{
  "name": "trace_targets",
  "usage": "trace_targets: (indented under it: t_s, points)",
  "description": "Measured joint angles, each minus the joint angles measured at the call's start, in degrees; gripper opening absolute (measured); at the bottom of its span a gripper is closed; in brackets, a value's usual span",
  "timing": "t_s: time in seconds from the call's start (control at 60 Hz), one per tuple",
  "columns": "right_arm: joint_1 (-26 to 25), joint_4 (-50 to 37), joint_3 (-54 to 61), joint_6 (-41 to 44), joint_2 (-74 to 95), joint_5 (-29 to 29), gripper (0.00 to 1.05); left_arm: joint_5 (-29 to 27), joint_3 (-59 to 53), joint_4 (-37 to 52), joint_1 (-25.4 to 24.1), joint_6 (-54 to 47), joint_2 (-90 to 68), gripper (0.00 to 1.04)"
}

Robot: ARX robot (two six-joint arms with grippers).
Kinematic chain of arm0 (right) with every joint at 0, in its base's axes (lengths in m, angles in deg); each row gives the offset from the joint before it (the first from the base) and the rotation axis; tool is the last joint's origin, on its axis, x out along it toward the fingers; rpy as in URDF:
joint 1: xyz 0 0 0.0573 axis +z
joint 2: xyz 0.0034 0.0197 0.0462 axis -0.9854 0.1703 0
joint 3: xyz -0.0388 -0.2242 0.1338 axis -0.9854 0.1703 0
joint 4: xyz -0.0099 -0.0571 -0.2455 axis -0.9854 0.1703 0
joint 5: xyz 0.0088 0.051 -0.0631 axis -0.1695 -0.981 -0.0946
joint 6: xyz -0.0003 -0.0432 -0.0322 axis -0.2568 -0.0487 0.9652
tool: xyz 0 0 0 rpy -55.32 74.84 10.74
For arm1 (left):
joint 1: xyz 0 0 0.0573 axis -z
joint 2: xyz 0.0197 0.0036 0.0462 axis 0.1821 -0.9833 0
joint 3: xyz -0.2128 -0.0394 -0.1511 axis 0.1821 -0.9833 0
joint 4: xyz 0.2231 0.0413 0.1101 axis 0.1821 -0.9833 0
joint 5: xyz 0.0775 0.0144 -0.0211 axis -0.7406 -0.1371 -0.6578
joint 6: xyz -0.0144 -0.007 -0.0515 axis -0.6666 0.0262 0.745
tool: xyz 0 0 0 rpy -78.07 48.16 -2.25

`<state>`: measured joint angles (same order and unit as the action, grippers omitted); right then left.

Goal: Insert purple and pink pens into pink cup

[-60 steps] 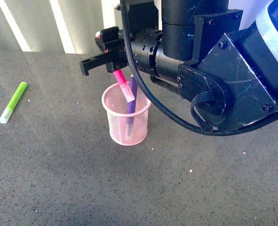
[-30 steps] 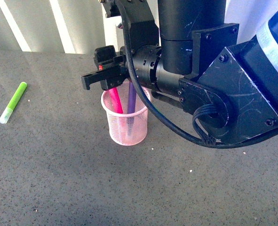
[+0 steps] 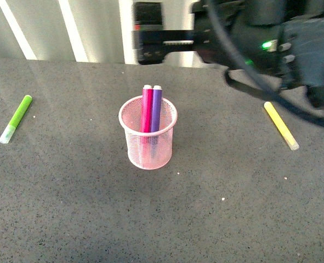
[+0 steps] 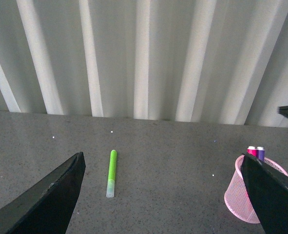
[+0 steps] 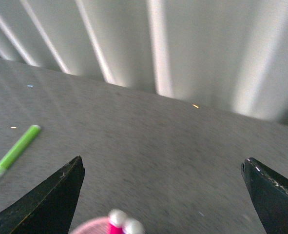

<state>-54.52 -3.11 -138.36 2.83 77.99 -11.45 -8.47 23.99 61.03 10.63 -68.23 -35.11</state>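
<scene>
The pink cup [image 3: 147,143] stands upright on the grey table. The pink pen [image 3: 147,109] and the purple pen [image 3: 156,109] stand side by side inside it, tips above the rim. The cup [image 4: 241,195] and both pen tips also show in the left wrist view. My right gripper [image 3: 148,39] is blurred, open and empty, high above and behind the cup. In the right wrist view [image 5: 163,170] its jaws stand wide apart, with the pen tips [image 5: 124,224] at the frame's edge. My left gripper [image 4: 165,170] is open and empty, away from the cup.
A lime-green marker [image 3: 16,118] lies on the table at far left, also in the left wrist view [image 4: 111,173] and the right wrist view [image 5: 13,155]. A yellow marker [image 3: 280,125] lies at right. A white ribbed wall runs behind the table.
The right gripper has let go of the pink pen and risen up and back from the cup. The pink pen now stands upright beside the purple one.
</scene>
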Motion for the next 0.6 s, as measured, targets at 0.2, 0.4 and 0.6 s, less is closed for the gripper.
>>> trace_targets:
  t_s: [0.2,0.4,0.6]
  points:
    - [-19.28,39.58,15.32,-17.97,-30.62,-8.5,0.98,0.0,0.0,0.0,0.0,0.0,0.0,0.98]
    - [-29.51,45.24,25.81,-14.12,-53.75,-12.92,0.97,0.0,0.0,0.0,0.0,0.0,0.0,0.98]
    - [-25.88,-1.6,43.82,5.2,-56.85,-3.17,0.64,-0.09,0.0,0.0,0.0,0.0,-0.04,0.98]
